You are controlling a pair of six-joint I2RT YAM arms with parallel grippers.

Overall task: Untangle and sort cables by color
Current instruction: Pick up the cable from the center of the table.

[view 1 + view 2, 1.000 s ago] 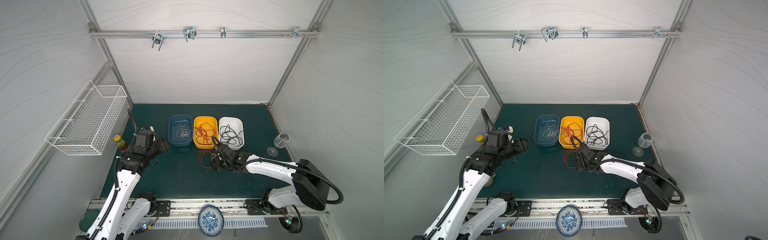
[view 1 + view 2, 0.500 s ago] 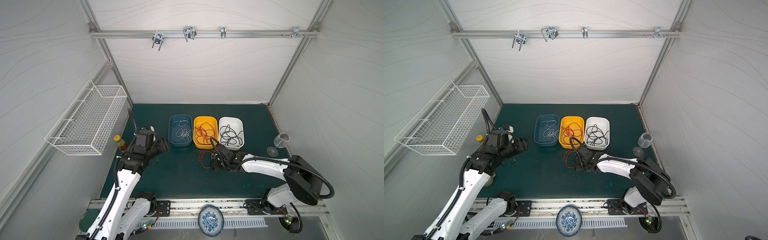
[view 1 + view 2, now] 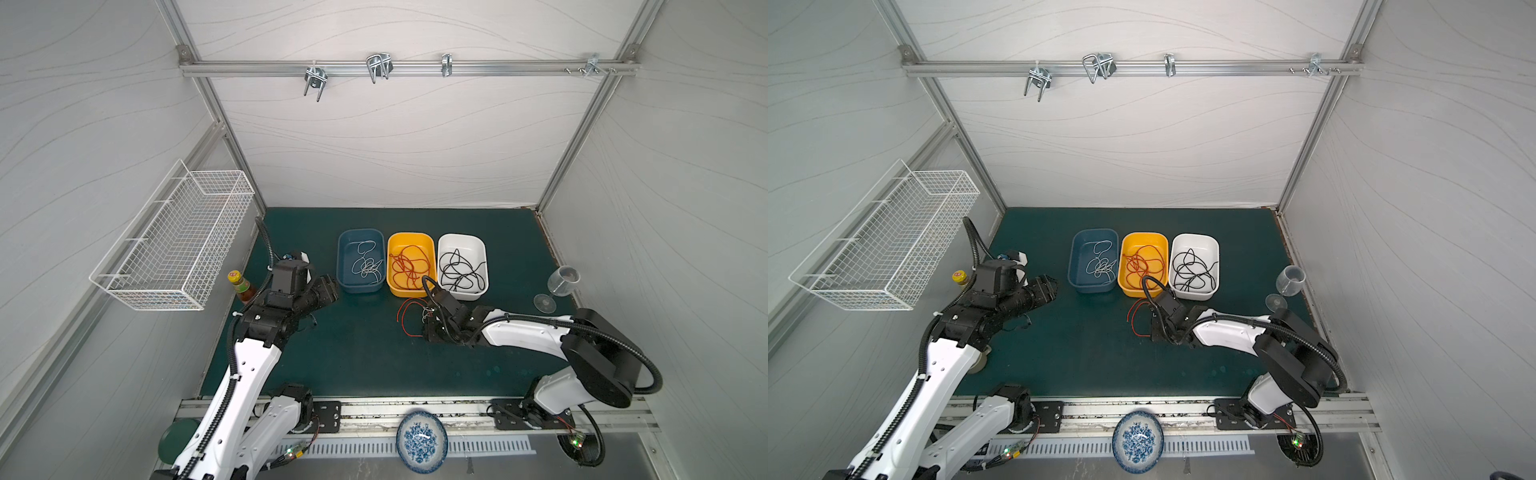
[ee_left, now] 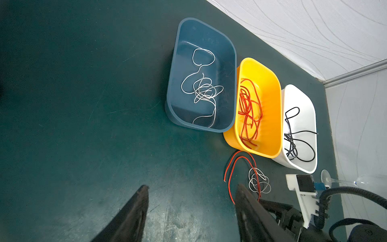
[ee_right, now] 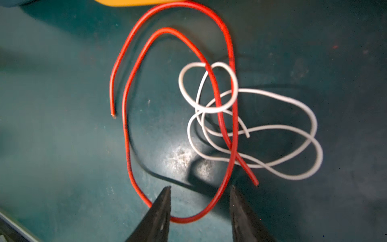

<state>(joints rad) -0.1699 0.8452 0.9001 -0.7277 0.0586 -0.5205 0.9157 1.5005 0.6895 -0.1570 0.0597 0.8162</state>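
Observation:
A loose red cable [image 5: 125,125] lies looped on the green mat in front of the yellow bin [image 3: 411,235], tangled with a thin white cable [image 5: 293,176]. My right gripper [image 5: 200,186] is low over them and open, and the near bend of the red loop lies between its fingers. In both top views it sits at the tangle [image 3: 430,322] [image 3: 1154,326]. The blue bin [image 3: 360,231] holds white cables [image 3: 365,264]. Red cables [image 3: 409,266] fill the yellow bin, and black cables [image 3: 459,270] the white bin [image 3: 461,237]. My left gripper [image 4: 191,186] hangs open and empty left of the bins [image 3: 328,289].
A white wire basket [image 3: 174,237] hangs on the left wall, with a sauce bottle [image 3: 239,284] below it. A clear wine glass [image 3: 559,286] stands upright at the mat's right edge. A patterned plate [image 3: 422,440] rests on the front rail.
My right gripper has crept forward onto the red loop, and its jaws have narrowed around the cable. The left arm has not moved.

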